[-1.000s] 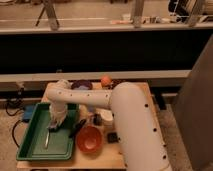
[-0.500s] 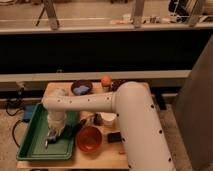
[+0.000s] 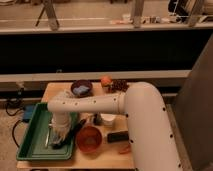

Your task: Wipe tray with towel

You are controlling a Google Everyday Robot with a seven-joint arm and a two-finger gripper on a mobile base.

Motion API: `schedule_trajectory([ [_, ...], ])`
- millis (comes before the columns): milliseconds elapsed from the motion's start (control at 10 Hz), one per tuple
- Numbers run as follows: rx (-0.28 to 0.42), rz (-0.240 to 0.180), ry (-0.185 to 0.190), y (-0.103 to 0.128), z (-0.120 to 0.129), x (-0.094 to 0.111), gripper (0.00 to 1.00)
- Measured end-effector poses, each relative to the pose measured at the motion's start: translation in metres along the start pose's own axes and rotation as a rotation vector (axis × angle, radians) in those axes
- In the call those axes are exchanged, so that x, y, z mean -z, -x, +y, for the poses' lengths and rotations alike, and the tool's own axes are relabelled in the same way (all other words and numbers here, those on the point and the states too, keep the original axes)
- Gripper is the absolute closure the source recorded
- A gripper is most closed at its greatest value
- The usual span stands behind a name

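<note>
The green tray lies on the left part of the wooden table. My white arm reaches from the right across the table, and its wrist bends down into the tray. My gripper is low over the tray floor, near its right side, and it is shut. A dark bit of the towel shows under it against the tray floor. The wrist hides most of the towel.
A round orange bowl sits right beside the tray's right rim. Further back are a dark bowl, an orange fruit and a dark cluster. A white cup and a black object lie to the right.
My gripper has slid along the tray floor toward the near edge and a little to the right.
</note>
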Motion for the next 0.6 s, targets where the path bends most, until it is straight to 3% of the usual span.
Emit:
schedule_trajectory([
  [200, -0.012, 0.045, 0.013, -0.014, -0.004, 0.007, 1.0],
  [600, -0.058, 0.106, 0.002, -0.076, -0.016, 0.024, 1.0],
])
